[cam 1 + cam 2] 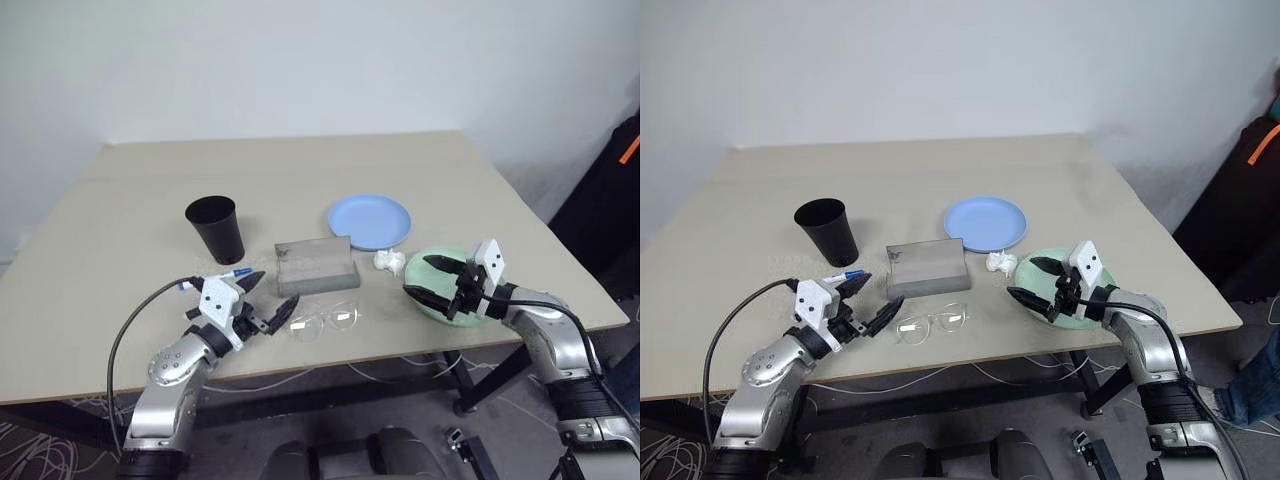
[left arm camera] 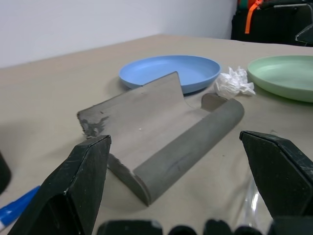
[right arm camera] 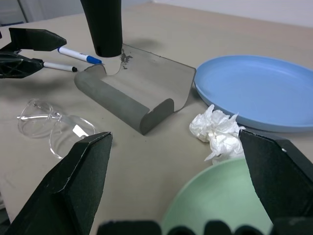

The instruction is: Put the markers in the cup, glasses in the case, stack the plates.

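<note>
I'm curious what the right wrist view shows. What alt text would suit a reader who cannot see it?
An open grey rectangular hard-shell case lies on a beige table, seen between the right pincer's two wide-apart black fingers. Around it lie clear thin-framed glasses, a crumpled white paper wad, a light blue plate, a mint green plate, a black cup and two white markers.

Markers [image 1: 232,272] mostly hidden behind left gripper [image 1: 263,301]; mint plate [image 1: 437,300] partly covered.

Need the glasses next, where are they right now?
In the left eye view, the glasses lie near the table's front edge, just in front of the open case, between the two tools and nearer the left tool.
</note>
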Robot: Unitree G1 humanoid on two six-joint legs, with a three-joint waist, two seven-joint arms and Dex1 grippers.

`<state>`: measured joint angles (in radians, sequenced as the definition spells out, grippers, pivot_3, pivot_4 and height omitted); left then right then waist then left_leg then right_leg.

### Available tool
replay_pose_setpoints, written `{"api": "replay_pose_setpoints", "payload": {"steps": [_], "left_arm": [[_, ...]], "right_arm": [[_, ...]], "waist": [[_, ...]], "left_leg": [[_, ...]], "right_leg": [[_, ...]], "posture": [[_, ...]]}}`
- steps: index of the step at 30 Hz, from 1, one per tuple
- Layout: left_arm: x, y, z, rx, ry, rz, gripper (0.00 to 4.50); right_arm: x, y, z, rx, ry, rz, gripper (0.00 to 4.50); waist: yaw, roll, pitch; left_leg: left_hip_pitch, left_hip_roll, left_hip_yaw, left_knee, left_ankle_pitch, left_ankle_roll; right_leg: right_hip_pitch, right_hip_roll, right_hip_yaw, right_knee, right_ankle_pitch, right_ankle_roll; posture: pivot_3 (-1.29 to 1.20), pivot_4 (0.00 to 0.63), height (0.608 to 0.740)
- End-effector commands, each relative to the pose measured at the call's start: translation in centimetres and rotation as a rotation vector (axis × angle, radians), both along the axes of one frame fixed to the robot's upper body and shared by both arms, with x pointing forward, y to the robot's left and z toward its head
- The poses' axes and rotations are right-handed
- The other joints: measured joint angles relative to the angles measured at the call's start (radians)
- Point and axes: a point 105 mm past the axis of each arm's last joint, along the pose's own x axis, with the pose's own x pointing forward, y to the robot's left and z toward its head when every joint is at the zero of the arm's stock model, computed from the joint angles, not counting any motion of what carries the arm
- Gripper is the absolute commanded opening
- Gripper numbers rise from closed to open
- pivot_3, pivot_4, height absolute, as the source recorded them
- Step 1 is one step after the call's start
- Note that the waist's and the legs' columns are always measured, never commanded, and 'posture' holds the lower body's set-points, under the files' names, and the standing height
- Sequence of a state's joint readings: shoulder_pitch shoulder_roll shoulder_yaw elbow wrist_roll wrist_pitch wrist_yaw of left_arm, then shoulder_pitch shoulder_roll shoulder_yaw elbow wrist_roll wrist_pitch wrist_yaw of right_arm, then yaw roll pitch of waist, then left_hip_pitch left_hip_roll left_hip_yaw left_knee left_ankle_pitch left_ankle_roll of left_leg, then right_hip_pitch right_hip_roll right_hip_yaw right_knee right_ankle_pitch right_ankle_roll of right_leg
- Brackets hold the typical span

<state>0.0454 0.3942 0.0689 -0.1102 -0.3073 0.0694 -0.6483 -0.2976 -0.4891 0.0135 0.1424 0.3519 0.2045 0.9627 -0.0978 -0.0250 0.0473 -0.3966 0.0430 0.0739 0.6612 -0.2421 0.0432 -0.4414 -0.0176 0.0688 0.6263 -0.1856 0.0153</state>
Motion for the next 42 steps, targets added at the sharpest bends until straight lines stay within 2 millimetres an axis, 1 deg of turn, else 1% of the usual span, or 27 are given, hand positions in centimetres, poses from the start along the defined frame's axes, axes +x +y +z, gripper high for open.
{"api": "replay_pose_setpoints", "payload": {"steps": [1,3,7,12,16,21,23,26,30,33,37,42], "left_arm": [[-0.1,-0.3,1.2,0.002,-0.052,-0.003,4.48],[-0.2,-0.6,1.0,0.005,-0.049,-0.002,4.48],[-0.4,-1.0,1.2,-0.007,-0.05,0.007,4.48],[-0.7,-0.8,0.9,0.002,-0.034,-0.009,4.48],[-0.4,-0.5,1.1,0.016,-0.037,-0.026,4.48],[0.3,-0.2,1.4,0.025,-0.043,-0.048,4.48],[0.5,-0.6,1.2,0.031,-0.036,-0.061,4.48],[0.6,-0.9,1.6,0.009,-0.038,-0.089,4.48],[0.6,-0.8,0.9,0.04,-0.025,-0.103,4.48],[0.7,-0.4,1.2,0.022,-0.034,-0.08,4.48],[0.4,-1.4,1.1,0.013,-0.022,-0.129,4.48],[1.1,-1.7,1.7,0.017,-0.035,-0.149,4.48]], "right_arm": [[0.4,-0.1,1.2,-0.009,-0.056,0.012,4.5],[0.6,0.2,1.3,-0.009,-0.06,0.024,4.5],[1.0,0.7,1.9,-0.01,-0.081,0.032,4.5],[0.4,0.9,2.0,-0.014,-0.083,0.022,4.5],[0.1,0.5,2.1,-0.016,-0.084,-0.01,4.5],[-0.3,0.2,1.7,-0.017,-0.082,-0.037,4.5],[-0.7,-0.3,1.4,-0.025,-0.08,-0.056,4.5],[-1.1,-0.5,1.8,-0.011,-0.088,-0.063,4.5],[-1.6,-0.8,1.3,-0.016,-0.078,-0.071,4.5],[-1.6,-0.4,0.7,-0.02,-0.07,-0.066,4.5],[-1.5,-0.1,1.1,-0.024,-0.092,-0.079,4.5],[-1.8,0.1,0.5,-0.068,-0.088,-0.097,4.5]], "waist": [[0.0,0.0,0.0],[0.0,0.0,0.0],[0.0,0.0,0.0],[0.001,0.0,0.0],[0.001,0.0,0.0],[0.001,0.001,0.0],[0.001,0.001,0.0],[0.001,0.001,0.0],[0.0,0.001,0.0],[0.0,0.001,0.0],[0.0,0.001,0.0],[0.001,0.001,0.0]], "left_leg": [[0.0,0.0,0.0,0.0,0.0,0.0],[0.0,0.0,0.0,0.0,0.0,0.0],[0.0,0.0,0.0,0.0,0.0,0.0],[0.0,0.0,0.0,0.0,0.0,0.0],[0.0,0.0,0.0,0.0,0.0,0.0],[0.001,0.0,0.0,0.001,0.0,0.0],[0.001,0.0,0.0,0.001,0.0,0.0],[0.0,0.0,0.0,0.0,0.0,0.0],[0.0,0.0,0.001,0.001,0.0,0.0],[0.001,0.0,0.0,0.001,0.0,0.0],[0.001,0.0,0.0,0.001,0.0,0.0],[0.0,0.0,0.0,0.001,0.0,0.0]], "right_leg": [[0.0,0.0,0.0,0.0,0.0,0.0],[0.0,0.0,0.0,0.0,0.0,0.0],[0.0,0.0,0.0,0.0,0.0,0.0],[0.0,0.0,0.0,0.0,0.0,0.0],[0.0,0.0,-0.001,0.0,0.0,0.0],[0.001,0.0,-0.001,0.0,0.0,0.0],[0.001,0.0,-0.001,0.0,0.0,0.0],[0.001,0.0,-0.001,0.0,0.0,0.0],[0.001,0.0,-0.001,0.0,0.0,0.0],[0.001,0.0,-0.001,0.0,0.0,0.0],[0.001,0.0,-0.001,0.001,0.0,0.0],[0.001,0.0,-0.001,0.0,0.0,0.0]], "posture": [[0.0,0.0,0.74],[0.0,0.0,0.74],[0.0,0.0,0.74],[0.0,0.0,0.74],[0.0,0.0,0.74],[0.0,0.0,0.74],[0.0,0.0,0.74],[0.0,0.0,0.74],[0.0,0.0,0.74],[0.0,0.0,0.74],[0.0,0.0,0.74],[0.0,0.0,0.74]]}}
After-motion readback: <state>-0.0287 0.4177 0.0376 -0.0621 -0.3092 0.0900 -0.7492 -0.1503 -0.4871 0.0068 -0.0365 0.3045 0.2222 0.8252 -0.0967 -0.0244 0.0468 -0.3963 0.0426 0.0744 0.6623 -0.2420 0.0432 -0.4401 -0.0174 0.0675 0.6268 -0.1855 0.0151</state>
